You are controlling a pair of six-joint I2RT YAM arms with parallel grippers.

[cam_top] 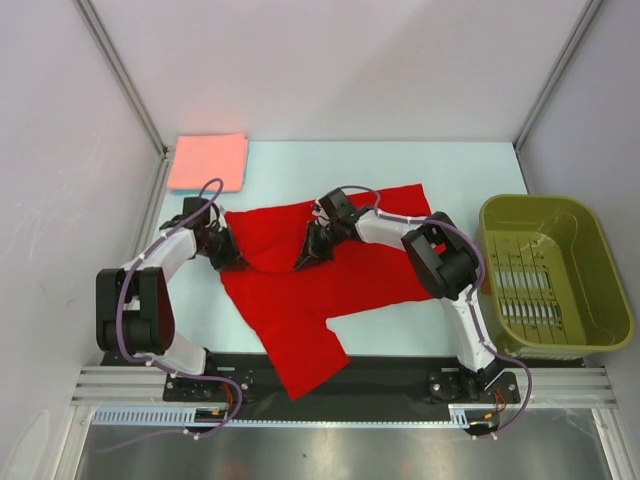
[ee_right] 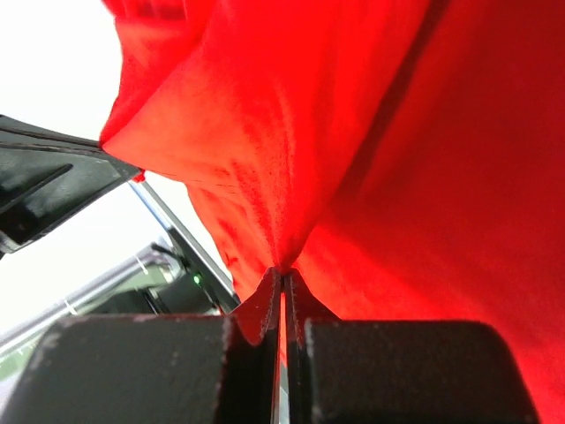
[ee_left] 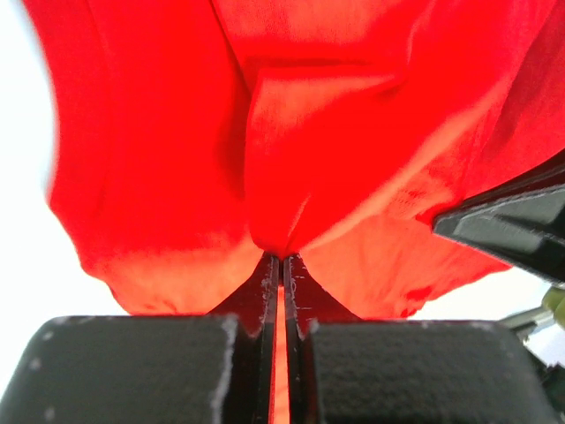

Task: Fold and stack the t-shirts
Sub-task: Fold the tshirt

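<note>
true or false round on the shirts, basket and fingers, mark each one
1. The left fingers are shut on the red shirt. True.
2. The right fingers are open. False: they pinch the red shirt too.
3. The pink shirt lies folded at the far left corner. True.
4. The basket holds a shirt. False: it is empty.

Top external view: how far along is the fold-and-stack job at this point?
Done: the salmon-pink cloth shirt lies folded at the far left corner of the pale table. In hand: the bright red short-sleeved shirt, not yet folded, is pinched by the left gripper and the right gripper, both shut. Left: fold the red one and stack it on the pink.
</note>
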